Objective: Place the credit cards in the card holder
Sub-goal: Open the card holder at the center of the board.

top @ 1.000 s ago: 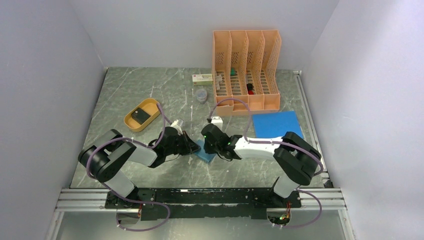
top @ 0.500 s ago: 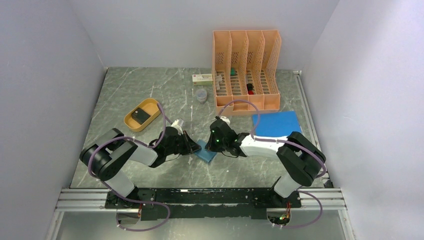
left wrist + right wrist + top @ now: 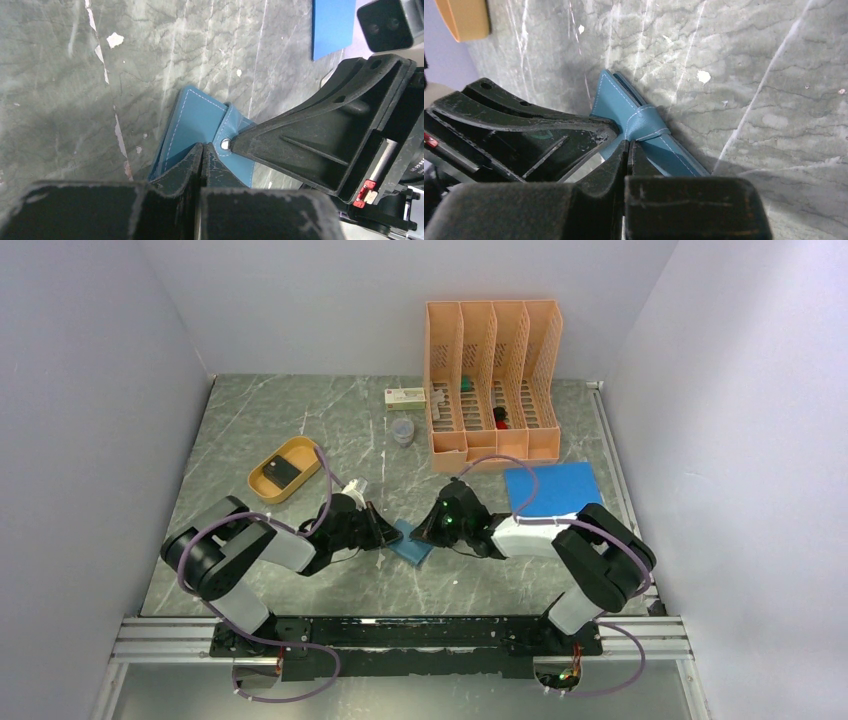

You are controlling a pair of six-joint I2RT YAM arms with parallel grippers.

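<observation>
Teal card holder (image 3: 410, 543) sits on the worktop (image 3: 300, 420), mid-frame in the top view. The left pincer (image 3: 201, 150), in from frame left, is pressed together on one edge. The right pincer (image 3: 628, 145), from frame right, pinches the snap tab (image 3: 644, 127). One dark card (image 3: 283, 472) lies in the orange tray (image 3: 303, 452), upper left.

The left arm (image 3: 272, 550) and right arm (image 3: 530, 535) have white links between black joints. Purple cables (image 3: 497, 462) loop along them. The fingers (image 3: 310, 140) are black ribbed plastic with round holes.
</observation>
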